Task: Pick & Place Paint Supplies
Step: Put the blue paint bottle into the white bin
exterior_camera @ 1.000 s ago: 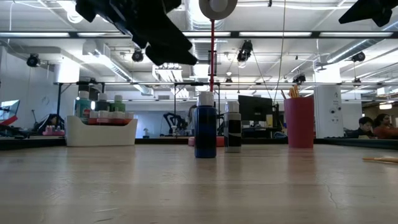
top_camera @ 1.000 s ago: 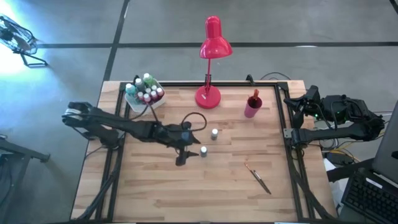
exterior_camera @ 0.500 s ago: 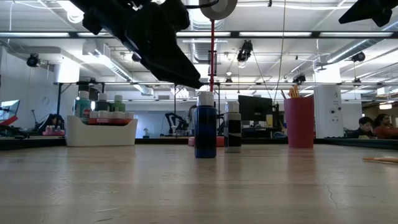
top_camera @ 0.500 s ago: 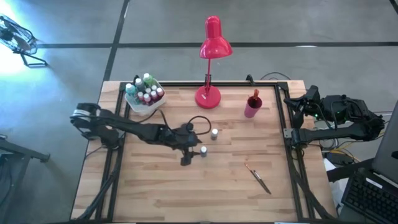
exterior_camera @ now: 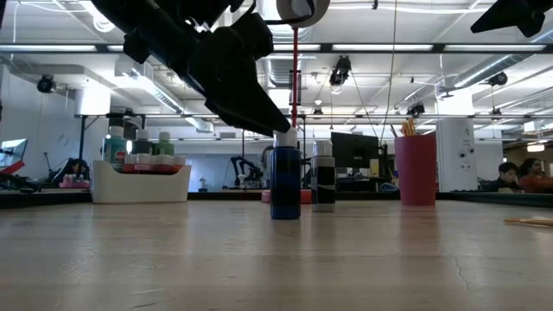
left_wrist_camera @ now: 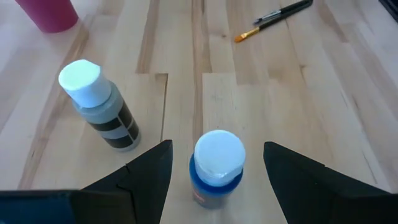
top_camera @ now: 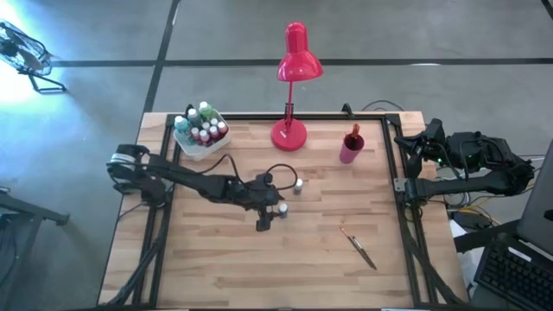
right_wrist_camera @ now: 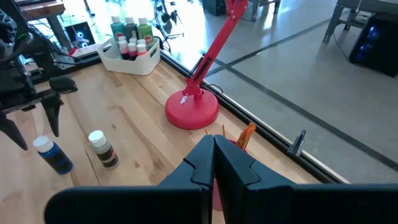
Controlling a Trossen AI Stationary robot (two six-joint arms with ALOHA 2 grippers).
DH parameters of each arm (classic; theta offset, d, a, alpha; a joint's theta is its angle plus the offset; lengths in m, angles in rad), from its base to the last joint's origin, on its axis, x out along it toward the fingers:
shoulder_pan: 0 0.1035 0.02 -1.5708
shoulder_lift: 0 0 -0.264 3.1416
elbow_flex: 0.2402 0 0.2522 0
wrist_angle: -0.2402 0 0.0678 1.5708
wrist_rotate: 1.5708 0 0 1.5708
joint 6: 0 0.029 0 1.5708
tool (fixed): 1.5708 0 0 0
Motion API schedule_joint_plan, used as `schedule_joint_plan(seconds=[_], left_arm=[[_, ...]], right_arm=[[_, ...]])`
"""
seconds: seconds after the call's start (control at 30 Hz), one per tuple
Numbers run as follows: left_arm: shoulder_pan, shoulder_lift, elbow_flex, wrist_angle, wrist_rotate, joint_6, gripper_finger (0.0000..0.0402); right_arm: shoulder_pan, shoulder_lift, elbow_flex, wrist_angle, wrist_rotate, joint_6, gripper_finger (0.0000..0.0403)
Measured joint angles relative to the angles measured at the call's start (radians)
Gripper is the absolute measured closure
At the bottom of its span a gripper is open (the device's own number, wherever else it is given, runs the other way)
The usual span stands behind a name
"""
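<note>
My left hand point(left_wrist_camera: 214, 168) hangs over the middle of the table point(top_camera: 216, 268), its fingers point(left_wrist_camera: 146, 171) spread wide, one on each side of the blue paint bottle point(left_wrist_camera: 216, 167) with the white cap. I hold nothing; both fingers stand apart from the bottle, which stands upright on the wood. From the low view my fingertips seem to sit about level with its cap, though the angle makes that hard to judge. Just beside it stands a second bottle point(left_wrist_camera: 99, 106), grey with dark bands and a white cap, also upright. A paintbrush point(top_camera: 358, 247) lies flat on the table well apart, toward my right side. The white tray point(top_camera: 200, 131) at the far left corner holds more paint bottles. A pink cup point(top_camera: 351, 146) stands near the red lamp point(top_camera: 292, 86) at the far edge. My right hand point(right_wrist_camera: 214, 152) waits above the right edge of the table, fingers pressed together, empty.
</note>
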Motion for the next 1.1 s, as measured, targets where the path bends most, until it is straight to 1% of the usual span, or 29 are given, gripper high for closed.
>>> schedule_joint_plan(seconds=[0.23,0.47,0.73,0.97,1.1], left_arm=[[0.0,0.032,0.0,0.026,0.0,0.001,0.0145],[0.002,0.034,0.0,0.031,-0.003,0.0,0.0149],[0.007,0.062,0.0,0.047,-0.004,-0.001,0.0184],[0.008,0.071,0.0,0.076,-0.004,-0.001,0.0205],[0.008,0.071,0.0,0.075,-0.003,-0.003,0.0237]], right_arm=[[0.0,0.0,0.0,0.0,0.0,0.0,0.0394],[0.0,0.0,0.0,0.0,0.0,0.0,0.0394],[0.0,0.0,0.0,0.0,0.0,0.0,0.0394],[0.0,0.0,0.0,0.0,0.0,0.0,0.0394],[0.0,0.0,0.0,0.0,0.0,0.0,0.0394]])
